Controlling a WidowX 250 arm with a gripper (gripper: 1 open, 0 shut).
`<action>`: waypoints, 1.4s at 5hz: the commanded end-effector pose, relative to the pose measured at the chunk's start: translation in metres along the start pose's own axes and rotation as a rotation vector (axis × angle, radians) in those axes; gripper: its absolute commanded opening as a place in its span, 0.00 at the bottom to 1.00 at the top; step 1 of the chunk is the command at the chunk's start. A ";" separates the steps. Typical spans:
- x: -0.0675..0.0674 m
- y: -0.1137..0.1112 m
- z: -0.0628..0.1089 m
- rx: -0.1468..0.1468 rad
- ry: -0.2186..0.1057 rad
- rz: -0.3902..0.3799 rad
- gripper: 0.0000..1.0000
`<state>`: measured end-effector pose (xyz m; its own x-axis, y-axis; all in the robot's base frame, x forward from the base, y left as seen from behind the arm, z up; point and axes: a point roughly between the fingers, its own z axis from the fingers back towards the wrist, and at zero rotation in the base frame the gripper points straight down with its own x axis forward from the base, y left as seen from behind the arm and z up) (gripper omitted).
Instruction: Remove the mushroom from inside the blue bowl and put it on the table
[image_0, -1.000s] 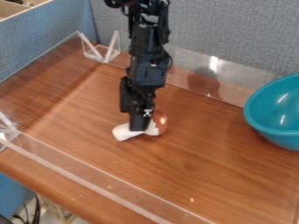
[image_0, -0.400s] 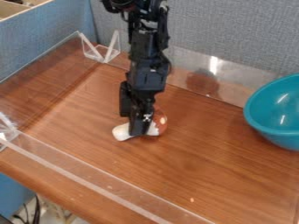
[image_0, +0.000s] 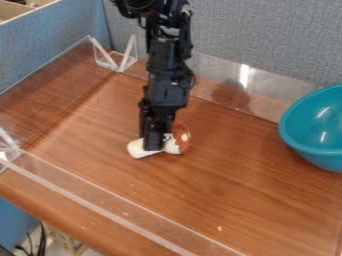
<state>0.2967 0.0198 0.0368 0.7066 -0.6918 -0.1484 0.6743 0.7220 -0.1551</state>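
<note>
The mushroom (image_0: 163, 145) lies on its side on the tabletop (image_0: 80, 120), right at the tips of the jaws: its cream stem reaches out to the left of them and its orange-brown cap shows just to their right. The gripper (image_0: 159, 139) points almost straight down onto it, jaws clenched around the mushroom's middle, where a second ago they stood spread on either side of it. The mushroom itself has barely shifted since then. No writing can be read on the toy or on the arm. The black arm rises nearly upright from the jaws toward the top of the view, leaning slightly back. The blue bowl (image_0: 318, 128) sits well to the right of the jaws, at the picture's edge, and a clear acrylic wall (image_0: 94, 205) runs along the near edge of the tabletop.
</note>
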 end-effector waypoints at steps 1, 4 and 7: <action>-0.006 0.002 0.017 0.025 -0.038 0.021 0.00; -0.011 0.002 0.033 0.022 -0.063 0.045 0.00; -0.013 0.002 0.047 0.027 -0.074 0.058 0.00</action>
<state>0.2902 0.0253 0.0573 0.7393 -0.6559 -0.1527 0.6293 0.7536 -0.1899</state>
